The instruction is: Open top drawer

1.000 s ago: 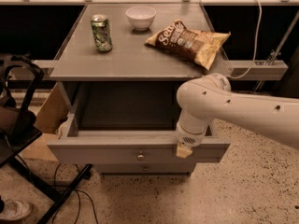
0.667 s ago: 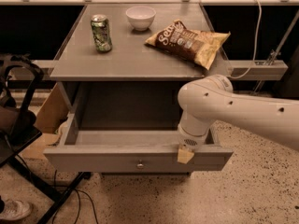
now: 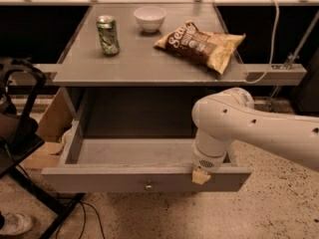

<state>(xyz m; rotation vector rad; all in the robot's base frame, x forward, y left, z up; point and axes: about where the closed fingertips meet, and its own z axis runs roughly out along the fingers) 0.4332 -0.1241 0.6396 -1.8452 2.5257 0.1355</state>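
The top drawer (image 3: 99, 178) is a wide grey drawer with a small round metal knob (image 3: 148, 185) at the centre of its front. It stands pulled far out from under the grey tabletop (image 3: 149, 59), and its plain grey inside (image 3: 134, 151) shows bare. My white arm (image 3: 259, 128) reaches in from the right. My gripper (image 3: 201, 175) sits at the top edge of the drawer front, right of the knob. Only a tan tip of it shows below the wrist.
On the tabletop stand a green can (image 3: 107, 35), a white bowl (image 3: 150, 18) and a brown chip bag (image 3: 202, 44). A black chair (image 3: 20, 128) and a cardboard piece (image 3: 54, 118) are at the left. A white cable (image 3: 271, 39) hangs at the right. Speckled floor lies below.
The drawer has slid further out toward the camera, and my gripper has moved with its front edge, lower in the picture.
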